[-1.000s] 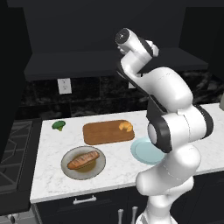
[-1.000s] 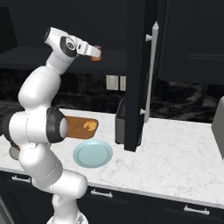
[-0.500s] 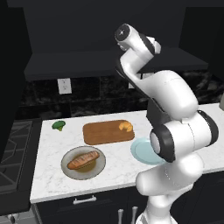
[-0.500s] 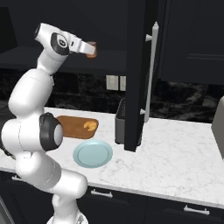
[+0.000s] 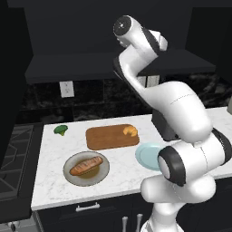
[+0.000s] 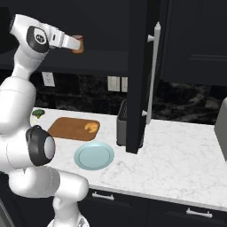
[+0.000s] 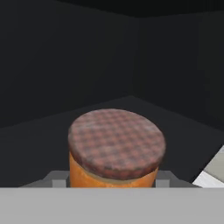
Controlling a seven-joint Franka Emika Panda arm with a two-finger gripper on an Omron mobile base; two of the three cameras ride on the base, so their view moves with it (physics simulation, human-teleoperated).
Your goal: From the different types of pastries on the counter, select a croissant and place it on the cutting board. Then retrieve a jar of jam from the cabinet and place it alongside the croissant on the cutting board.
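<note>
Hand view: fingers (image 7: 113, 181) pinch the upright jam jar (image 7: 114, 151) high in the cabinet (image 6: 186, 40).

— What is found in the way above the counter (image 6: 186, 153)?

— The open cabinet door (image 6: 141, 75) is hung well above the worktop at 3 o'clock of the cutting board (image 5: 112, 137), with a dark box (image 6: 121, 124) stood just beside it. The jar (image 7: 113, 151) is clamped between the fingers, raised in front of the dark cabinet (image 5: 113, 31).

— And on the board itself?

— The croissant (image 5: 130, 131) is set at its 2 o'clock corner; the rest of the wood is left bare. Free marble is seen between the board and the grey plate (image 5: 86, 169) at 7 o'clock. The blue plate (image 6: 93, 156) is placed at 4 o'clock, the broccoli (image 5: 60, 129) at 9 o'clock, near the counter's edge.
</note>
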